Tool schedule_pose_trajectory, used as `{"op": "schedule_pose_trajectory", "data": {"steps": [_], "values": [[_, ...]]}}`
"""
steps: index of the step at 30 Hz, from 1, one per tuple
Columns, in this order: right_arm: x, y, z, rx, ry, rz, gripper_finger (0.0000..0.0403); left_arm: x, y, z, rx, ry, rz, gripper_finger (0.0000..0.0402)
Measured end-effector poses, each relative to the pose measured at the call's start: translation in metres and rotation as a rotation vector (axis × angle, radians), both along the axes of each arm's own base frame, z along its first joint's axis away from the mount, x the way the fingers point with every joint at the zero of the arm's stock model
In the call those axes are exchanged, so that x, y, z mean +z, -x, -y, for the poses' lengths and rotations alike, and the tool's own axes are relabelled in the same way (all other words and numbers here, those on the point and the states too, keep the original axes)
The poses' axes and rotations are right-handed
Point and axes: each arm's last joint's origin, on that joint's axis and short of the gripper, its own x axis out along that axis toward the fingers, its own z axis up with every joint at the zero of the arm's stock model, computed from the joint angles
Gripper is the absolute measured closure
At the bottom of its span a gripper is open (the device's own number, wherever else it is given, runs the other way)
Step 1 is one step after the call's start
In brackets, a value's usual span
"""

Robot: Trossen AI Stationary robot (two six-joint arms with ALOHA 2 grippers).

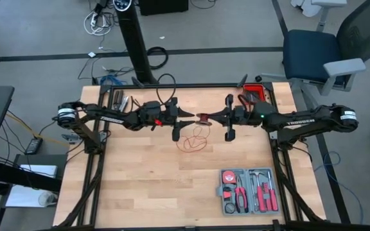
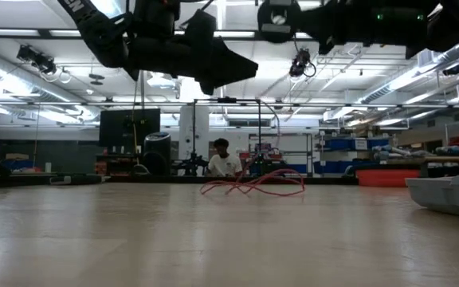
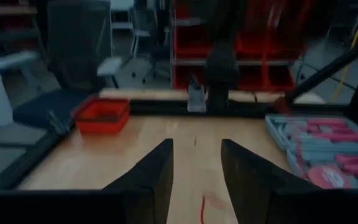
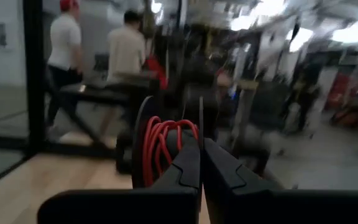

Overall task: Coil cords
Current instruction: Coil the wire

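From above, you are holding both dark arms level over the middle of the pale wooden worktop, their tips facing each other: the left gripper is standing with its jaws parted and holding nothing, while the right gripper is pinching a small spool of the thin bright red cord between its shut jaws, and the loose remainder of that cord is trailing down to lie in open loops on the wood just below the gap between the tips; the grey plastic tool case with red-handled tools is sitting well apart at the near right. From table height, you are seeing those loose loops resting on the wood at mid-table, with both arms hanging above them. Through the left wrist, the two dark fingers are spread with bare wood and a red streak of cord between them. Through the right wrist, several turns of red cord are wound on the spool at the clamped fingertips. I judge you are mid-coil; next you are needing to close the left jaws on the spool and take it over as the right gripper opens.
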Motion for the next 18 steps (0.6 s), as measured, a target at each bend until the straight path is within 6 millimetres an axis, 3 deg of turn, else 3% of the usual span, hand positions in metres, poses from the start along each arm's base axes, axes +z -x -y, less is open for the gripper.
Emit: {"op": "schedule_pose_trajectory", "data": {"steps": [9, 18], "values": [[-0.02, -0.007, 0.013, 0.106, 0.009, -0.134, 0.0402, 0.005, -0.001, 0.003, -0.01, -0.018, 0.053, 0.0264], [-0.03, -0.014, 0.018, 0.115, 0.024, -0.158, 0.0402, 0.006, -0.001, 0.005, -0.014, -0.02, 0.061, 0.0264]]}}
